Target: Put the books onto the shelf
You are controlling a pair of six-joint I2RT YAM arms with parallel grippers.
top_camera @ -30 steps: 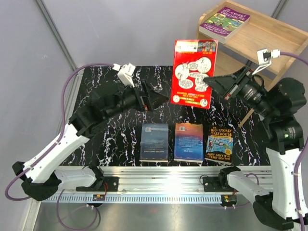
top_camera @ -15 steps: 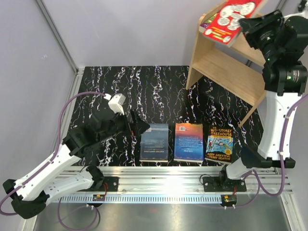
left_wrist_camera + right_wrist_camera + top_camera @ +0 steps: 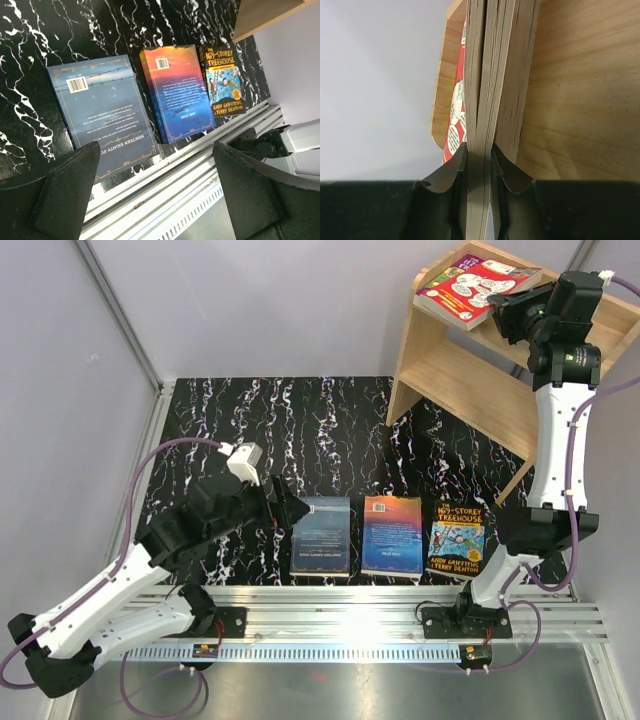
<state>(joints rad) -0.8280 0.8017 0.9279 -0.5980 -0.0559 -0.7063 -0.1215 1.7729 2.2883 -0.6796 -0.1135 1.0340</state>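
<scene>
Right end effector [image 3: 507,308] pinches the red book [image 3: 470,282] by its edge to lay it flat on the shelf [image 3: 470,390]; left end effector [image 3: 156,152] hangs wide.

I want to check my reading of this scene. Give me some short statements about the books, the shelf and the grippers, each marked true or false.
1. The right gripper is shut on the red book, at the top of the shelf. True.
2. Three books lie in a row on the table: the dark blue-grey book, the blue book and the Treehouse book. True.
3. The left gripper holds the dark blue-grey book. False: it is open and empty, next to that book.
4. A book lies on the lower tier of the shelf. False: no book shows there.
</scene>
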